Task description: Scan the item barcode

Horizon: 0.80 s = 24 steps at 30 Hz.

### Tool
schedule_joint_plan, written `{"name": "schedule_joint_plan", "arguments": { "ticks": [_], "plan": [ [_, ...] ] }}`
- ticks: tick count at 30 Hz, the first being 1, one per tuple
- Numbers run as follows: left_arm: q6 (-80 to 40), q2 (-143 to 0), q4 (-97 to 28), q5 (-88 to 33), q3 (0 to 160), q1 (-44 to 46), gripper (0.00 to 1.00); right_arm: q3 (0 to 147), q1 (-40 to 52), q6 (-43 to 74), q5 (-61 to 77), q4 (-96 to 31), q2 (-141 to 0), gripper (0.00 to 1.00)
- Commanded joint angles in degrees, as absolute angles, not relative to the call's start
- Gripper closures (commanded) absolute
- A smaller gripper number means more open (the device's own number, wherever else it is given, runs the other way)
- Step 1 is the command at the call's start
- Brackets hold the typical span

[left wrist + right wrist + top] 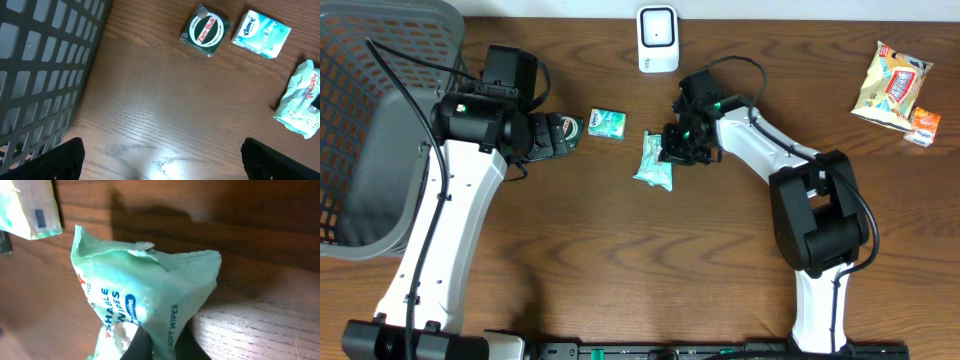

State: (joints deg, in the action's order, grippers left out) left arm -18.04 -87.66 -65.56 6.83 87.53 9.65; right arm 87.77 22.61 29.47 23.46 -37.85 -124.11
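A pale green pack of wipes (654, 162) lies mid-table, also seen as the wipes pack (145, 295) and at the right edge as the wipes pack (300, 102). My right gripper (677, 150) is shut on the pack's right end; the dark fingers (137, 345) pinch the crumpled wrapper between them. The white barcode scanner (658, 38) stands at the table's far edge. My left gripper (558, 136) hovers open to the left, its fingers (65, 157) wide apart over bare wood. No barcode shows on the pack.
A Kleenex tissue packet (607, 124) lies between the grippers, with a dark green Zam-Buk tin (205, 31) beside it. A grey basket (370, 120) fills the far left. A snack bag (892, 85) and a small orange pack (924, 127) sit far right.
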Motion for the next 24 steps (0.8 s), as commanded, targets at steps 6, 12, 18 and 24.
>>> {"name": "schedule_joint_plan", "arguments": {
  "ticks": [6,12,18,24],
  "plan": [
    [-18.3,-87.6,-65.7,7.8,87.6,9.5,0.02,92.0,20.6,23.9,18.0,-43.9,-118.5,0.99],
    [-18.3,-87.6,-65.7,7.8,87.6,9.5,0.01,92.8,23.9,25.5,-10.0,-53.2,-111.9,0.99],
    [-18.3,-87.6,-65.7,7.8,87.6,9.5,0.01,92.8,29.6,30.0,-41.8,-62.6,-112.6,0.99],
    [-18.3,-87.6,-65.7,7.8,87.6,9.5,0.01,92.7,32.6,29.1,-50.3,-64.1,-117.1,0.99]
  ]
}}
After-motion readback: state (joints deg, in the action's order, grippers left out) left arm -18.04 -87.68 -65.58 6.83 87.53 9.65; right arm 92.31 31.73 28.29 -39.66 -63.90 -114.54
